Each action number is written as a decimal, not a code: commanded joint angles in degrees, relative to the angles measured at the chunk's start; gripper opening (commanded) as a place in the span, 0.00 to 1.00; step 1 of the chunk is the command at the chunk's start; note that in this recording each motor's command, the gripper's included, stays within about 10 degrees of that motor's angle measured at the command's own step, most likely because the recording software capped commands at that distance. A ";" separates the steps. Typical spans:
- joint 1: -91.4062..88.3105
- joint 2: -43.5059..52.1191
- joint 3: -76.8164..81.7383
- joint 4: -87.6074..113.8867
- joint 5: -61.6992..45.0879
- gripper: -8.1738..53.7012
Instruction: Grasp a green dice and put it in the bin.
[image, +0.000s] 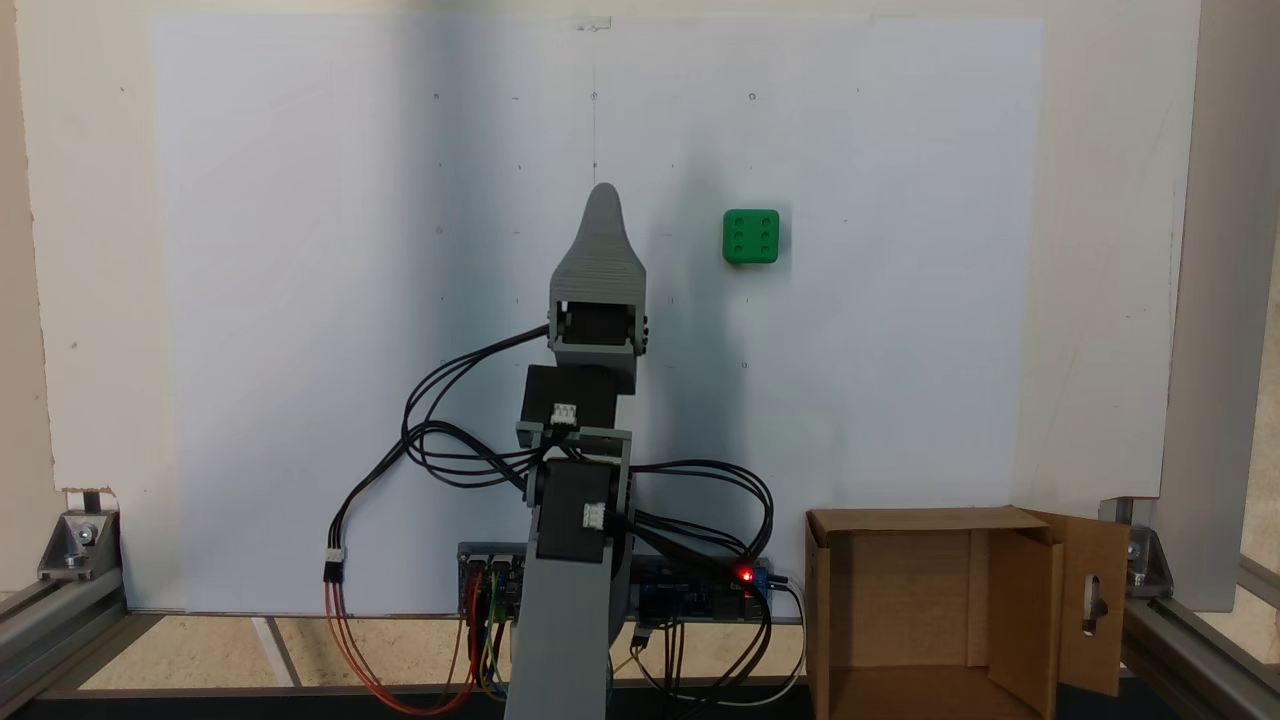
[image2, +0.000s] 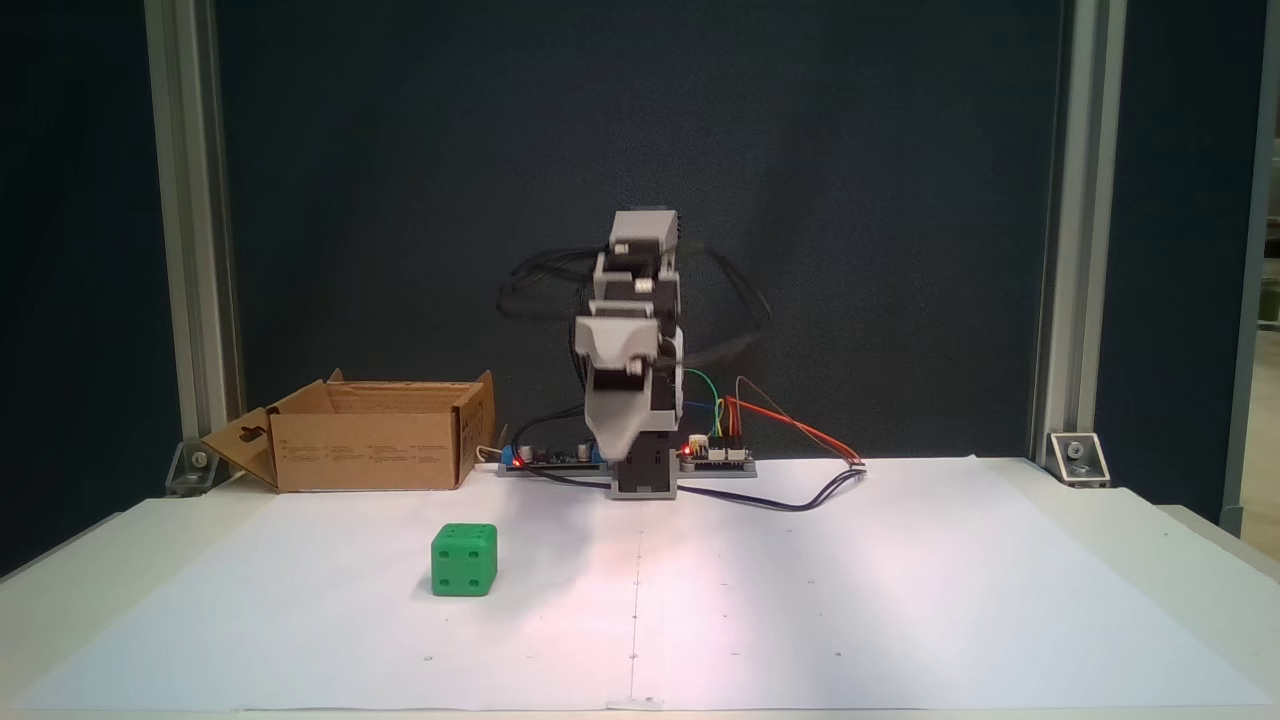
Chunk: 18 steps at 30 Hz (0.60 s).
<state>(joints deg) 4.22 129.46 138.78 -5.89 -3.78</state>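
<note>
The green dice (image: 751, 237) (image2: 464, 560) rests on the white paper, six pips up in a fixed view from above. It lies apart from the arm, to the right of the gripper (image: 603, 192) there and to the left of the gripper (image2: 617, 452) in the front-facing fixed view. The gripper hangs folded near the arm's base with its tip pointing outward, nearly level, holding nothing I can see. Only one grey jaw shows, the other behind it, so the gripper's state is unclear. The bin (image: 920, 518) (image2: 365, 450), a brown cardboard box with open flaps, stands beside the base.
Circuit boards (image: 700, 590) and looping cables (image: 440, 440) sit around the arm's base. Aluminium frame posts (image2: 190, 250) stand at the table's corners. The white paper sheet (image2: 850, 600) covers most of the table.
</note>
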 joint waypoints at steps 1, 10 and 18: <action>1.85 6.06 -7.47 9.12 -1.23 0.83; 13.89 -3.96 -25.22 42.43 -0.35 0.84; 26.54 -15.03 -43.59 70.56 -13.97 0.86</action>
<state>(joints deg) 29.09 115.22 99.84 58.62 -10.99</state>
